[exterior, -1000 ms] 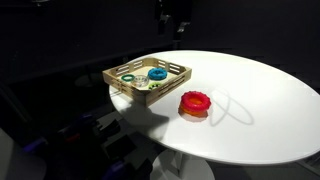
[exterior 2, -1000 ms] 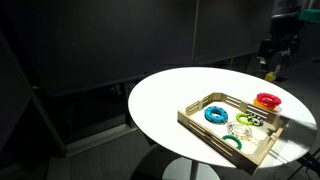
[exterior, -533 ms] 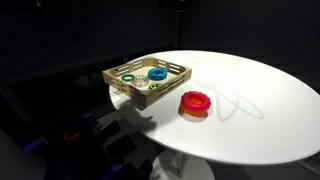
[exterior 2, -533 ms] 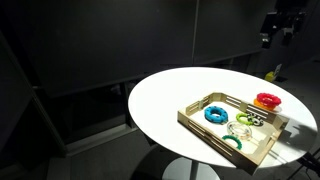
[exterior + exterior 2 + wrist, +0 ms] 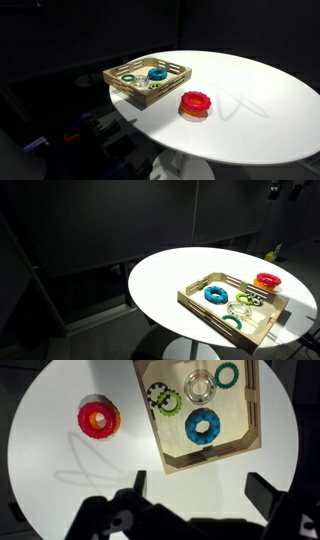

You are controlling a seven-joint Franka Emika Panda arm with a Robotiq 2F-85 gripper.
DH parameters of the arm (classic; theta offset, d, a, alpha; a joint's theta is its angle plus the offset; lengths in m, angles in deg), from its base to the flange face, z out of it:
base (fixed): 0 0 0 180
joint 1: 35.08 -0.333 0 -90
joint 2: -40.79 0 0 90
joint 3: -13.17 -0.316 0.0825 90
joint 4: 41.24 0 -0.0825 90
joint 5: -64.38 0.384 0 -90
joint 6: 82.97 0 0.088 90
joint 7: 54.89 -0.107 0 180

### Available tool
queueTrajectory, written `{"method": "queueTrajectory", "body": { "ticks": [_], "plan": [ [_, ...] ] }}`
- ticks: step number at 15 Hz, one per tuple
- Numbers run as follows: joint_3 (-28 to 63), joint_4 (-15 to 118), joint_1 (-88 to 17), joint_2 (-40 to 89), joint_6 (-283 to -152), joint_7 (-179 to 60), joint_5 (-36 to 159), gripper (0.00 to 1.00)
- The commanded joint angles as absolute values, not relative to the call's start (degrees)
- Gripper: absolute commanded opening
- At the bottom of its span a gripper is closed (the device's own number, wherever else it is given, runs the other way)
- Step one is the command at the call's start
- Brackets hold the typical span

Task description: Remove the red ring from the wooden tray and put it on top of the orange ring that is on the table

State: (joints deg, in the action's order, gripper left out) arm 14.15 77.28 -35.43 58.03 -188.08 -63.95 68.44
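Note:
The red ring (image 5: pixel 86 420) lies stacked on the orange ring (image 5: pixel 115 417) on the white table (image 5: pixel 50 465), beside the wooden tray (image 5: pixel 232 412). The stack also shows in both exterior views, red ring (image 5: pixel 194 100) over orange ring (image 5: pixel 196 114). My gripper (image 5: pixel 200 490) is open and empty, high up, off to one side of the stack and the tray. It is out of frame in one exterior view; only a dark bit of it shows at the top edge of an exterior view (image 5: pixel 281 188).
The tray (image 5: pixel 124 88) holds a blue ring (image 5: pixel 203 427), a clear ring (image 5: pixel 198 385), a green ring, a lime-green ring and a black-and-white ring (image 5: pixel 163 398). A small yellow object (image 5: pixel 271 253) shows beyond the table's far edge. The room around is dark.
My gripper has risen up and away from the stacked rings, leaving one exterior view entirely. The red ring stays on the orange ring; the tray has not moved.

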Motion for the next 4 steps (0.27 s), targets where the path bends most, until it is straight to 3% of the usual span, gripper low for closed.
{"method": "queueTrajectory", "body": {
  "ticks": [1,4],
  "plan": [
    [13.64,77.24,-34.83,57.93,-187.93,-63.81,68.59,1.0],
    [13.65,77.35,-34.83,57.5,-187.95,-63.81,68.58,1.0]
  ]
}}
